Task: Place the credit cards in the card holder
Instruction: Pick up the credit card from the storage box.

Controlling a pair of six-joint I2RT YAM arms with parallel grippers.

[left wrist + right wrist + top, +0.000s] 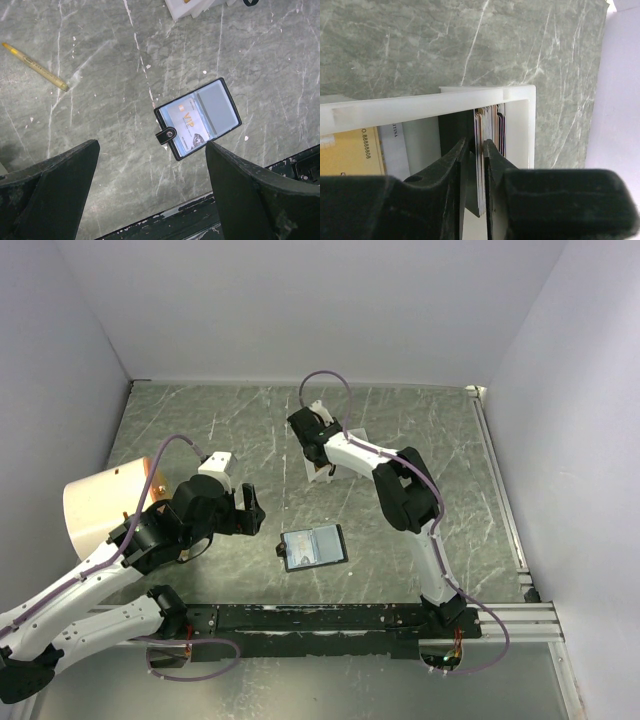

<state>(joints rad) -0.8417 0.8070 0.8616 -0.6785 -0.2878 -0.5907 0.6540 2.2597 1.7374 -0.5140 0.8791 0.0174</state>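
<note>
The card holder (pixel 314 548) lies open on the table's middle, pale blue inside, with one VIP card (pixel 185 125) in its left pocket. My left gripper (pixel 255 510) hovers open above and to the left of the card holder (pixel 197 117), its fingers (pixel 55 175) wide apart and empty. At the back, my right gripper (pixel 476 145) reaches into a white box (pixel 420 102). It is part open around a few credit cards (pixel 481 165) from an upright stack (pixel 492 125) at the box's right end. Another gold card (pixel 350 155) lies flat in the box.
A yellow pen (pixel 35 66) lies on the table left of the holder. A tan cylinder (pixel 105 505) stands at the left edge behind my left arm. A black rail (pixel 330 618) runs along the near edge. White walls enclose the table.
</note>
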